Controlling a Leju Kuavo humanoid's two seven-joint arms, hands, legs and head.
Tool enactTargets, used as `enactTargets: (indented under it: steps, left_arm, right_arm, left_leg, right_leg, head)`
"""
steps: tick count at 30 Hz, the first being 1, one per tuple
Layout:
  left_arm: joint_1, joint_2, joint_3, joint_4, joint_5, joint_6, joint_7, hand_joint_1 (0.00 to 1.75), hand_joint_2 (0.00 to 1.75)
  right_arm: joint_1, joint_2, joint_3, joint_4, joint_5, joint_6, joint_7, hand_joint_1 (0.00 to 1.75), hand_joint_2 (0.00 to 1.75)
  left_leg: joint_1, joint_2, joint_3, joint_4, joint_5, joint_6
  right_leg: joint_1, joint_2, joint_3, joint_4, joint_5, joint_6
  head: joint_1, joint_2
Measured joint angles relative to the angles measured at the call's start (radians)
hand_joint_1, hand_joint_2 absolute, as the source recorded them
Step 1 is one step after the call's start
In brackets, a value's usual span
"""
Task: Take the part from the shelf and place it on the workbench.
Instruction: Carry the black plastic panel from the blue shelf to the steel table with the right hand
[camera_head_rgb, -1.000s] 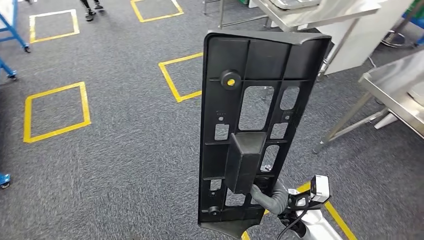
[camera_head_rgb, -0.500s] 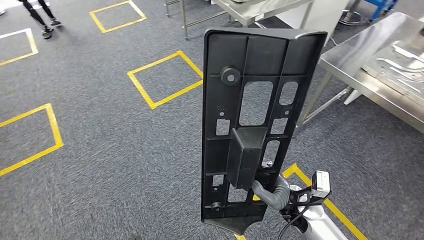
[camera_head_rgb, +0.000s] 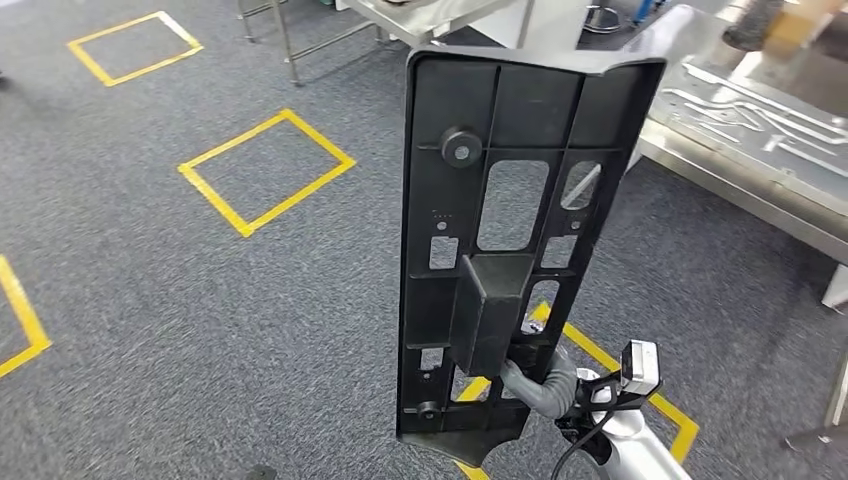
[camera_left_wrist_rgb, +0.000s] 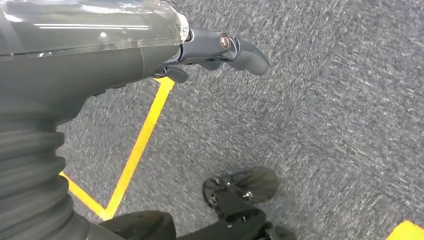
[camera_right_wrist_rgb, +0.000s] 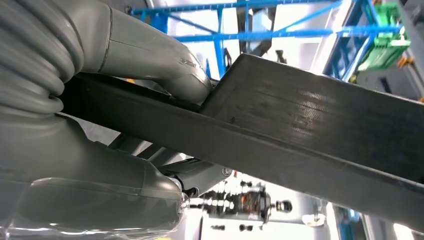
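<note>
Floor (camera_head_rgb: 150, 300): grey carpet, yellow taped squares (camera_head_rgb: 265, 170).
Steel workbench (camera_head_rgb: 740, 190), far right: flat metal pieces (camera_head_rgb: 740, 105) lie on top.

No text, label, brand or number can be read in any view. The only markings are yellow tape squares (camera_head_rgb: 265, 172) outlining boxes on the grey carpet floor (camera_head_rgb: 150, 330), and they carry no writing.
</note>
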Motion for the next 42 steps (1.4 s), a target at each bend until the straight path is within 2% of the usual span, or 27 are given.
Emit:
enactTargets:
  steps: [1,2,3,5,7,9,10,12,14,16,17,18,19,20,22,23,25,27,29,31,32,33,34,36,38,40,42]
  left_arm:
    - [0.000,-0.001,0.000,0.000,0.001,0.000,0.000,0.00,1.75]
    - [-0.001,-0.002,0.000,0.000,0.000,0.000,0.000,0.00,1.75]
    - [-0.003,-0.005,0.000,0.000,-0.001,-0.001,0.000,0.00,1.75]
    - [-0.006,-0.013,-0.001,0.000,-0.007,-0.003,0.000,0.00,1.75]
    - [-0.008,-0.020,-0.002,0.000,-0.014,-0.006,0.000,0.00,1.75]
    - [-0.008,-0.026,-0.003,0.000,-0.017,-0.007,0.004,0.00,1.75]
    - [-0.008,-0.028,-0.004,0.000,-0.019,-0.007,0.008,0.00,1.75]
    - [-0.003,-0.030,-0.004,0.000,-0.021,-0.007,0.021,0.00,1.75]
    - [0.010,-0.031,-0.004,0.000,-0.018,-0.007,0.029,0.00,1.75]
    - [0.027,-0.032,-0.004,0.000,-0.011,-0.007,0.026,0.00,1.75]
    - [0.034,-0.032,-0.004,0.000,-0.006,-0.006,0.022,0.00,1.75]
    - [0.037,-0.032,-0.003,0.000,-0.002,-0.005,0.018,0.00,1.75]
    - [0.037,-0.033,-0.003,0.000,0.003,-0.005,0.013,0.00,1.75]
    - [0.037,-0.033,-0.002,0.000,0.007,-0.004,0.009,0.00,1.75]
    - [0.034,-0.036,-0.002,0.000,0.012,-0.005,0.003,0.00,1.75]
    - [0.032,-0.038,-0.002,0.000,0.013,-0.006,0.003,0.00,1.75]
    - [0.027,-0.044,-0.001,0.000,0.013,-0.009,0.006,0.00,1.75]
    - [0.020,-0.052,-0.001,0.000,0.014,-0.012,0.005,0.00,1.75]
    - [0.016,-0.058,-0.001,0.000,0.016,-0.015,0.001,0.00,1.75]
    - [0.017,-0.062,-0.001,0.000,0.018,-0.017,-0.004,0.00,1.75]
    - [0.017,-0.063,0.000,0.000,0.019,-0.018,-0.005,0.00,1.75]
    - [0.016,-0.065,0.000,0.000,0.021,-0.018,-0.005,0.00,1.75]
    - [0.015,-0.067,0.000,0.000,0.023,-0.018,-0.004,0.00,1.75]
    - [0.012,-0.071,0.000,0.000,0.022,-0.020,-0.001,0.00,1.75]
    - [0.012,-0.073,0.000,0.000,0.011,-0.023,0.004,0.00,1.75]
    - [0.011,-0.073,-0.001,0.000,0.001,-0.025,0.012,0.00,1.75]
    - [0.011,-0.073,-0.002,0.000,-0.005,-0.026,0.018,0.00,1.75]
  right_arm:
    - [0.001,0.000,0.000,0.001,0.000,0.000,0.001,1.75,1.75]
    - [0.001,0.000,0.000,0.001,0.001,0.000,0.002,1.75,1.75]
    - [0.001,0.000,0.000,0.000,0.001,0.001,0.003,1.75,1.75]
    - [0.001,0.001,0.000,-0.006,0.002,0.000,0.006,1.75,1.75]
    - [0.001,0.001,-0.001,-0.018,0.002,-0.002,0.012,1.75,1.75]
    - [0.005,0.001,-0.002,-0.027,0.002,-0.003,0.018,1.75,1.75]
    - [0.009,0.001,-0.004,-0.031,0.002,-0.005,0.021,1.75,1.75]
    - [0.017,0.001,-0.005,-0.041,0.001,-0.007,0.024,1.75,1.75]
    - [0.025,0.000,-0.006,-0.049,0.000,-0.008,0.027,1.75,1.75]
    - [0.037,-0.001,-0.008,-0.051,-0.001,-0.008,0.031,1.75,1.75]
    - [0.041,-0.001,-0.009,-0.052,-0.001,-0.007,0.033,1.75,1.75]
    - [0.044,-0.001,-0.011,-0.051,-0.001,-0.006,0.034,1.75,1.75]
    - [0.045,-0.001,-0.014,-0.051,-0.001,-0.006,0.034,1.75,1.75]
    - [0.045,-0.001,-0.018,-0.050,-0.001,-0.007,0.034,1.75,1.75]
    - [0.043,-0.001,-0.024,-0.049,0.000,-0.011,0.034,1.75,1.75]
    - [0.043,-0.001,-0.028,-0.048,0.001,-0.015,0.036,1.75,1.75]
    - [0.044,0.001,-0.037,-0.050,0.007,-0.021,0.042,1.75,1.75]
    - [0.043,0.005,-0.046,-0.055,0.015,-0.026,0.050,1.75,1.75]
    - [0.040,0.008,-0.053,-0.057,0.018,-0.029,0.055,1.75,1.75]
    - [0.041,0.011,-0.058,-0.057,0.016,-0.032,0.058,1.75,1.75]
    - [0.043,0.012,-0.060,-0.057,0.015,-0.032,0.058,1.75,1.75]
    - [0.044,0.012,-0.062,-0.057,0.015,-0.032,0.059,1.75,1.75]
    - [0.044,0.012,-0.063,-0.057,0.014,-0.032,0.060,1.75,1.75]
    - [0.043,0.013,-0.066,-0.058,0.014,-0.032,0.060,1.75,1.75]
    - [0.043,0.013,-0.068,-0.065,0.015,-0.036,0.060,1.75,1.75]
    - [0.053,0.013,-0.071,-0.080,0.015,-0.041,0.061,1.75,1.75]
    - [0.064,0.013,-0.074,-0.096,0.013,-0.043,0.066,1.75,1.75]
  left_leg:
    - [-0.001,0.014,0.000,0.001,-0.002,0.000]
    - [-0.002,0.027,0.002,0.002,-0.004,-0.001]
    - [-0.002,0.039,0.004,0.003,-0.007,-0.002]
    - [-0.006,0.060,0.011,0.006,-0.015,-0.008]
    - [-0.010,0.078,0.015,0.008,-0.022,-0.017]
    - [-0.012,0.099,0.021,0.007,-0.028,-0.028]
    - [-0.010,0.100,0.023,0.012,-0.034,-0.035]
    - [-0.007,0.065,0.004,0.067,-0.071,-0.046]
    - [-0.003,0.020,-0.059,0.198,-0.138,-0.052]
    - [-0.001,0.008,-0.116,0.301,-0.167,-0.056]
    - [-0.001,0.007,-0.121,0.301,-0.151,-0.056]
    - [0.000,0.003,-0.107,0.259,-0.116,-0.055]
    - [0.001,-0.013,-0.081,0.190,-0.072,-0.053]
    - [0.004,-0.044,-0.054,0.121,-0.039,-0.050]
    - [0.008,-0.092,-0.023,0.041,-0.010,-0.041]
    - [0.007,-0.098,-0.021,0.034,-0.012,-0.035]
    - [0.005,-0.073,-0.017,0.027,-0.009,-0.021]
    - [0.008,-0.048,-0.009,0.016,-0.004,-0.008]
    - [0.006,-0.022,-0.006,0.012,-0.005,0.001]
    - [0.003,0.007,-0.005,0.012,-0.008,0.004]
    - [0.001,0.020,-0.004,0.012,-0.010,0.004]
    - [0.001,0.032,-0.002,0.013,-0.012,0.004]
    - [0.000,0.043,0.001,0.013,-0.015,0.002]
    - [-0.005,0.063,0.008,0.013,-0.021,-0.005]
    - [-0.009,0.081,0.012,0.014,-0.026,-0.014]
    - [-0.010,0.096,0.017,0.014,-0.032,-0.025]
    - [-0.007,0.073,0.008,0.046,-0.058,-0.037]
  right_leg:
    - [-0.002,-0.004,-0.013,0.024,0.000,0.002]
    - [-0.003,-0.009,-0.005,0.008,0.019,0.003]
    - [-0.003,-0.018,0.024,-0.047,0.052,0.002]
    - [0.004,-0.063,0.102,-0.193,0.110,-0.006]
    - [0.014,-0.092,0.138,-0.265,0.123,-0.015]
    - [0.017,-0.073,0.139,-0.271,0.120,-0.022]
    - [0.015,-0.061,0.142,-0.275,0.122,-0.026]
    - [0.009,-0.039,0.148,-0.283,0.126,-0.035]
    - [0.007,-0.016,0.149,-0.284,0.125,-0.041]
    - [0.007,0.013,0.149,-0.281,0.124,-0.042]
    - [0.007,0.028,0.149,-0.279,0.123,-0.041]
    - [0.006,0.044,0.150,-0.276,0.121,-0.039]
    - [0.005,0.057,0.150,-0.273,0.118,-0.036]
    - [0.006,0.069,0.148,-0.268,0.116,-0.032]
    - [0.003,0.092,0.139,-0.261,0.114,-0.022]
    - [0.001,0.104,0.135,-0.261,0.115,-0.015]
    - [-0.004,0.116,0.130,-0.261,0.117,-0.001]
    - [-0.001,0.073,0.113,-0.225,0.095,0.008]
    - [0.000,0.015,0.059,-0.115,0.040,0.014]
    - [-0.004,-0.002,0.003,-0.005,0.004,0.019]
    - [-0.005,-0.005,-0.002,0.004,0.011,0.020]
    - [-0.005,-0.010,0.014,-0.026,0.036,0.019]
    - [-0.004,-0.020,0.049,-0.089,0.071,0.016]
    - [0.006,-0.063,0.118,-0.221,0.116,0.004]
    - [0.016,-0.082,0.140,-0.268,0.121,-0.008]
    - [0.015,-0.059,0.139,-0.271,0.123,-0.017]
    - [0.009,-0.038,0.144,-0.279,0.127,-0.027]
  head:
    - [0.000,0.000]
    - [0.000,0.000]
    - [0.000,0.000]
    - [0.000,0.000]
    - [0.000,0.000]
    - [0.000,0.000]
    - [0.000,0.000]
    - [0.000,0.000]
    - [0.000,0.000]
    - [0.000,0.000]
    - [0.000,0.000]
    - [0.000,0.000]
    - [0.000,0.000]
    - [0.000,0.000]
    - [0.000,0.000]
    - [0.000,0.000]
    - [0.000,0.000]
    - [0.000,0.000]
    - [0.000,0.000]
    - [0.000,0.000]
    - [0.000,0.000]
    - [0.000,0.000]
    - [0.000,0.000]
    - [0.000,0.000]
    - [0.000,0.000]
    - [0.000,0.000]
    - [0.000,0.000]
